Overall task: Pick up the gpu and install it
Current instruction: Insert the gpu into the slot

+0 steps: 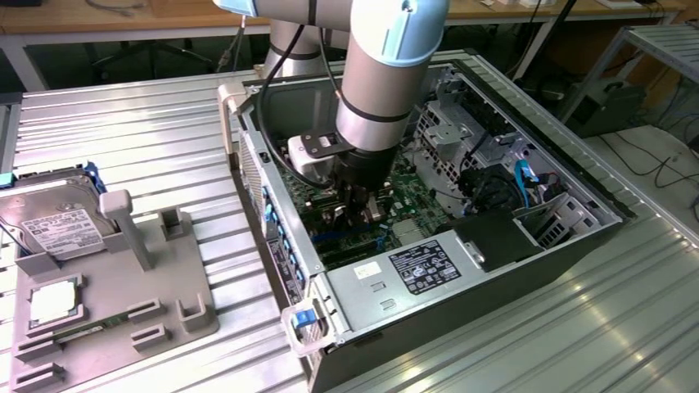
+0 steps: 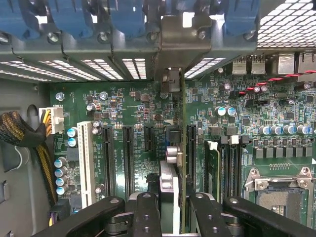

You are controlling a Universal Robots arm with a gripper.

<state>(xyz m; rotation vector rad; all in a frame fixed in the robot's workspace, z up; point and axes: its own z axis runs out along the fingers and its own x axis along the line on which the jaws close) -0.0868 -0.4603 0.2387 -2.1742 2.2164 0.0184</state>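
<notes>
The gpu (image 2: pixel 173 185) stands edge-on between my fingers, its thin board running across the green motherboard (image 2: pixel 133 106) toward the rear of the case. Its pale metal bracket (image 2: pixel 180 34) sits at the rear slot openings, between the blue slot clips. My gripper (image 2: pixel 174 202) is shut on the gpu, one black finger (image 2: pixel 145 210) on each side of it. In the exterior view my gripper (image 1: pixel 355 211) reaches down inside the open computer case (image 1: pixel 568 172), low over the motherboard, with the gpu (image 1: pixel 369 214) partly hidden under it. Whether the card's edge sits in a slot I cannot tell.
Black expansion slots (image 2: pixel 127 158) and a white slot (image 2: pixel 85 163) lie beside the card; memory slots (image 2: pixel 232 168) and the CPU socket (image 2: pixel 279 197) lie on its other side. A braided cable bundle (image 2: pixel 19 136) hangs near. On the exterior view's left, a grey fixture (image 1: pixel 142 278) holds a hard drive (image 1: pixel 55 223).
</notes>
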